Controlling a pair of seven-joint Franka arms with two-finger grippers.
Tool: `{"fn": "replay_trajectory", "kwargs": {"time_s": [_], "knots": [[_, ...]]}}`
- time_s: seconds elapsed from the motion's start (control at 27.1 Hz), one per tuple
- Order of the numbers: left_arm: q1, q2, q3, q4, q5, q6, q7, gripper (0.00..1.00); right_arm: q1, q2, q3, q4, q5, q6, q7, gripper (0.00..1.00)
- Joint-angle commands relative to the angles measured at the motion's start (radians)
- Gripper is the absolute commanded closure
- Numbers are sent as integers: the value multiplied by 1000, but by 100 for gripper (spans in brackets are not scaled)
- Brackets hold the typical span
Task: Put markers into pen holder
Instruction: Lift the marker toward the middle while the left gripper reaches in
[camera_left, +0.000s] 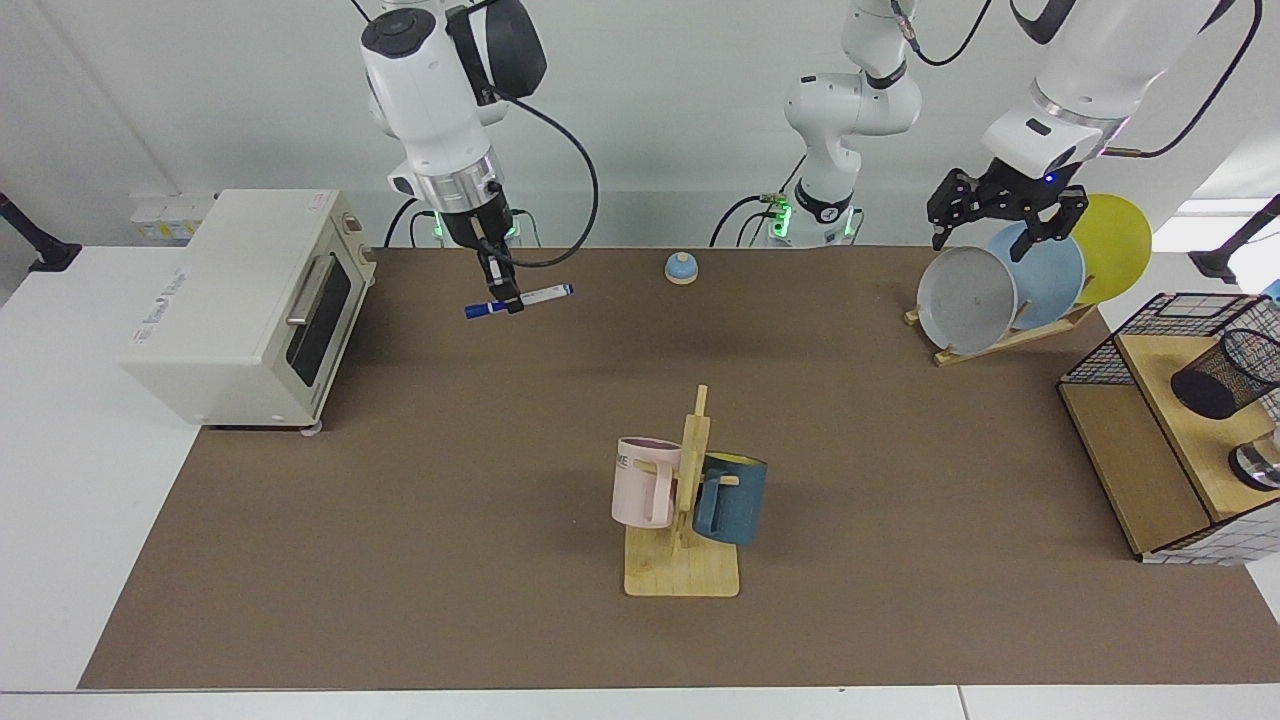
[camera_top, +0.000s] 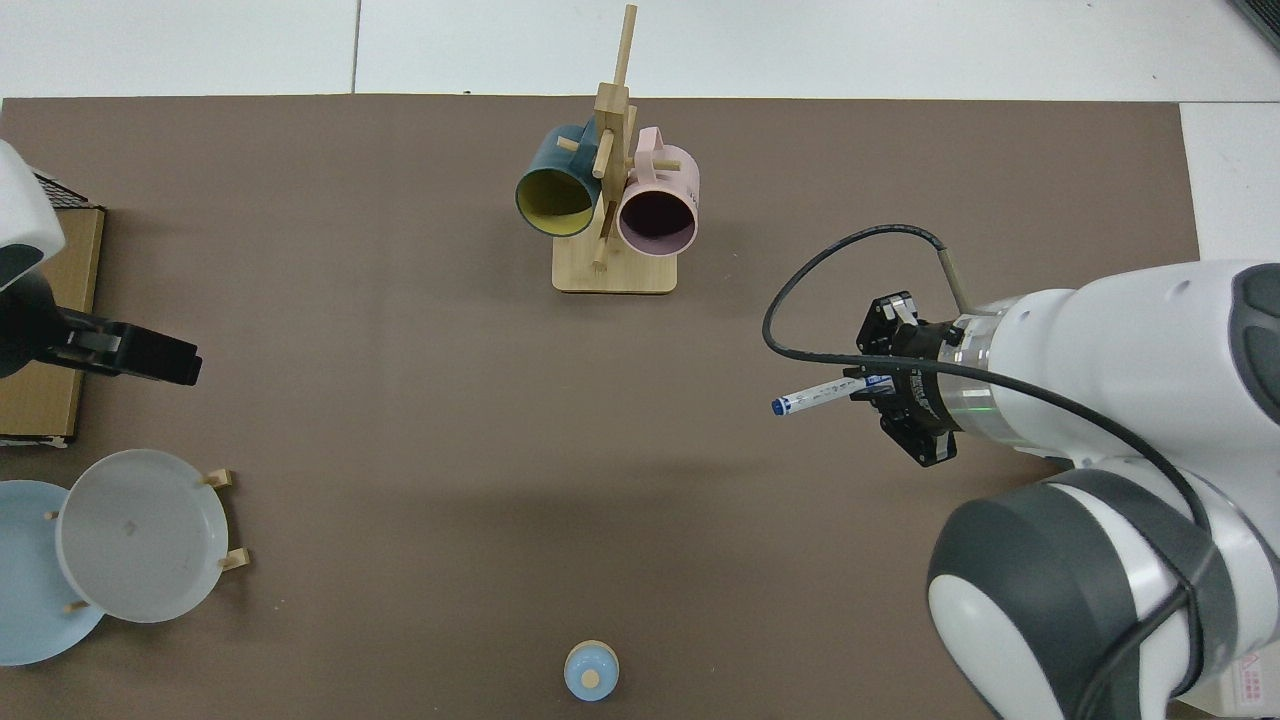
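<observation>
My right gripper is shut on the marker, a white barrel with a blue cap, and holds it roughly level high above the brown mat. The black mesh pen holder lies tilted on the wooden shelf box at the far right of the facing view, out of the top view. Far from it, my left gripper hangs high in front of the plate rack with its fingers spread and nothing between them.
A toaster oven stands beside the right arm. A mug tree with a pink and a blue mug stands mid-mat. Plates lean in a rack, a small blue bell sits at the back, and the mesh-and-wood shelf box holds a shiny metal cylinder.
</observation>
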Motion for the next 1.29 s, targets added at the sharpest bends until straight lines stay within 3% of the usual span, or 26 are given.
{"fn": "replay_trajectory", "kwargs": {"time_s": [0.0, 0.22, 0.44, 0.59, 0.92, 1.11, 1.25], "knots": [[-22, -1, 8, 6, -14, -3, -11, 0, 45, 25, 0, 62, 15, -44, -26, 100], [-30, -3, -9, 4, -17, -1, 6, 0, 104, 29, 0, 81, 18, -41, -13, 100], [-42, -1, -92, 6, -15, 8, 52, 0, 151, 34, 0, 81, 20, -4, 70, 100], [-42, -1, -147, 7, -21, 17, 112, 0, 160, 35, 2, 84, 86, 7, 82, 100], [-44, -3, -173, -2, -248, 110, 423, 1, 216, 46, 2, 93, 97, 76, 133, 100], [-44, -16, -237, -56, -271, 190, 601, 1, 241, 74, 2, 97, 97, 110, 152, 100], [-45, -30, -282, -103, -296, 265, 638, 1, 243, 75, 2, 97, 98, 116, 153, 100]]}}
